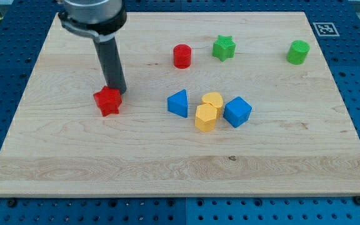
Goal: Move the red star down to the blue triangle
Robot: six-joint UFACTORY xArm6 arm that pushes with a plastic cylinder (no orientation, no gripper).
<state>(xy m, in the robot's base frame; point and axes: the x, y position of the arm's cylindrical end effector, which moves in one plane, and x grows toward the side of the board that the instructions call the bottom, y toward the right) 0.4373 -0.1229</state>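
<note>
- Camera view shows a wooden board (pixel 167 169) on a blue pegboard, with the blue triangle (pixel 178 103) near the middle as the handiest landmark.
- Red star (pixel 107 100) lies well to the view's left of the blue triangle, at about the same height on the board.
- My tip (pixel 119 91) sits just above and to the right of the red star, touching or nearly touching its upper right edge; it is a plain rod with nothing to open or close, and it holds nothing.
- Two yellow blocks (pixel 208 112) crowd the blue triangle's right side, and a blue cube (pixel 237 112) sits just beyond them.
- Red cylinder (pixel 182 56), green star (pixel 224 47) and green cylinder (pixel 297 52) stand above the blue triangle, well apart from it.
- Risk, as I judge it: from this contact point a push would send the red star down and leftward, away from the blue triangle.
- Off-centre contact could also spin the red star off my tip.
- Too strong a push could knock the blue triangle into the yellow blocks.
</note>
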